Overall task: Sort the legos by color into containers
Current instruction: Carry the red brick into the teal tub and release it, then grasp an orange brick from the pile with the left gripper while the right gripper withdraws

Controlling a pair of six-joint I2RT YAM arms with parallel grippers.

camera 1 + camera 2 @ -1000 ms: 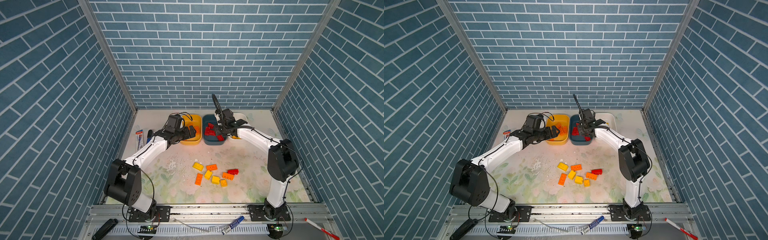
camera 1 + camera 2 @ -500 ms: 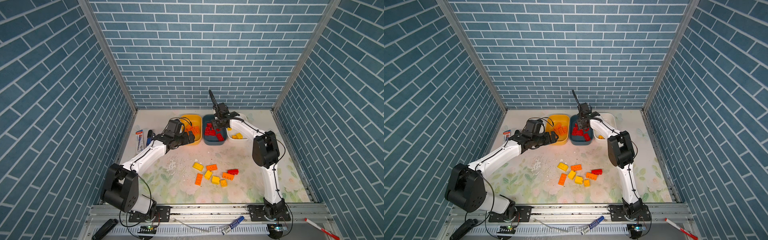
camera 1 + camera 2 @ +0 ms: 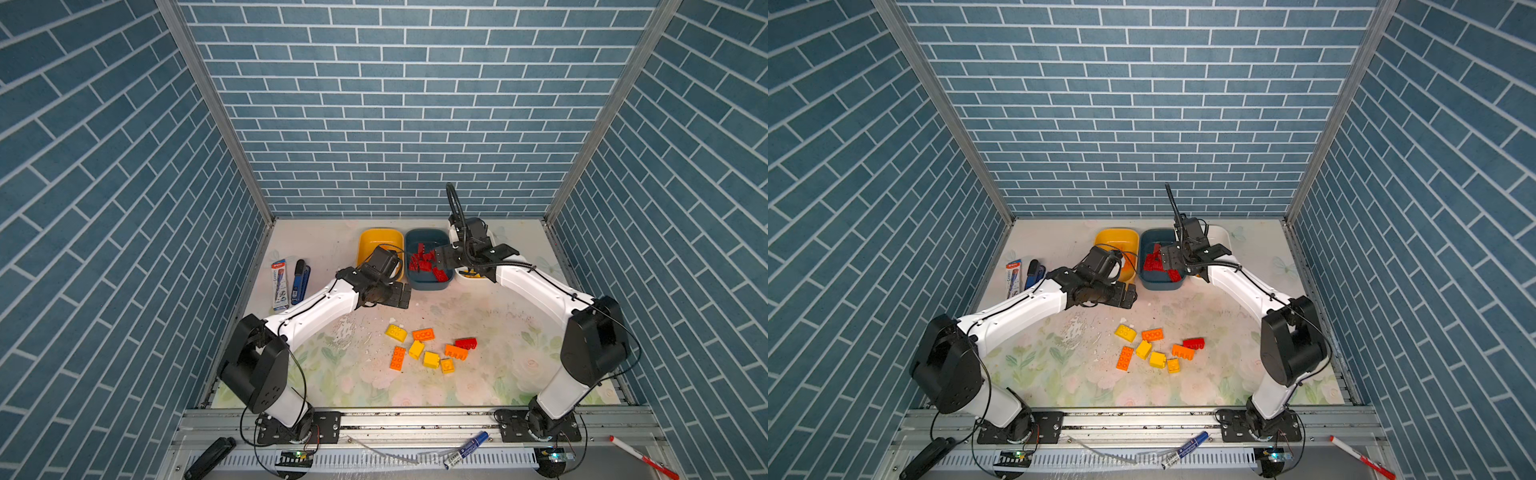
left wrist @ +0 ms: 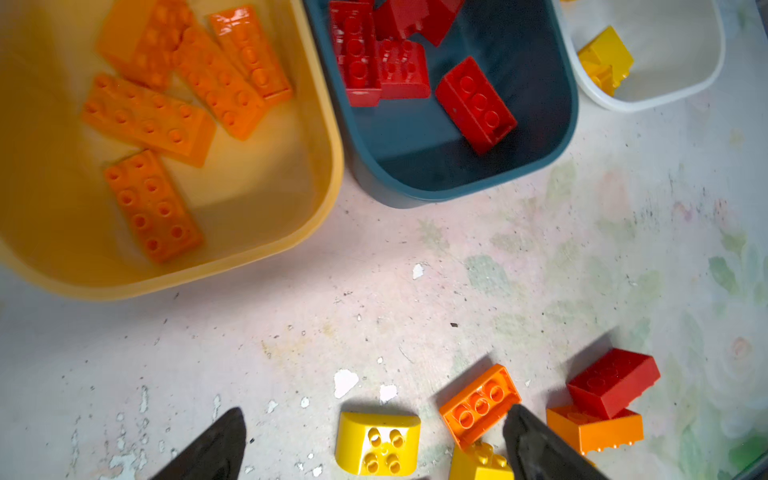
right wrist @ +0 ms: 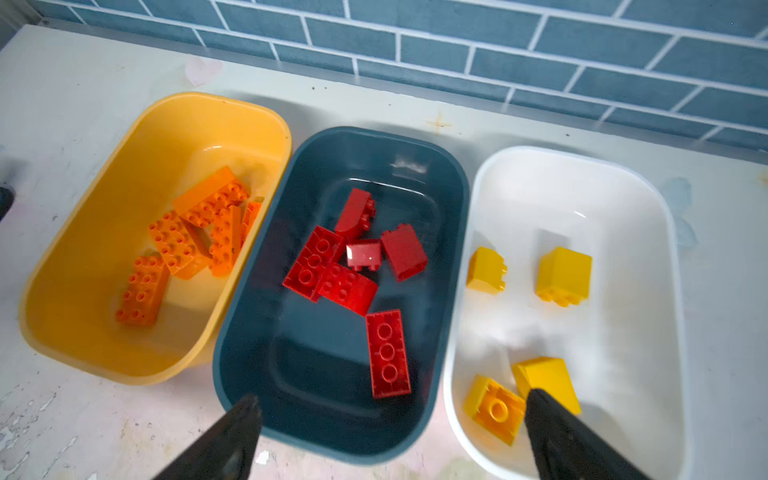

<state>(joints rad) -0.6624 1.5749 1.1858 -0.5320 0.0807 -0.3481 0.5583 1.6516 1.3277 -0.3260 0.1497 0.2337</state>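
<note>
The floral table [image 3: 519, 374] carries everything. Along its far edge three containers stand side by side. The yellow tub [image 5: 83, 332] on the left holds orange bricks [image 5: 143, 291]. The teal tub [image 5: 415, 166] in the middle holds red bricks [image 5: 388, 353]. The white tub [image 5: 623, 187] on the right holds yellow bricks [image 5: 565, 274]. The left gripper [image 4: 376, 411] hangs over bare table between the tubs and the unsorted pile, jaws spread wide and empty. The right gripper [image 5: 393, 395] hovers over the teal tub, jaws likewise parted with nothing between them. A blue stapler [image 3: 300, 280] lies at the far left. Eight loose bricks [image 3: 431, 360] cluster near the table's middle: four yellow, three orange, one red.
</note>
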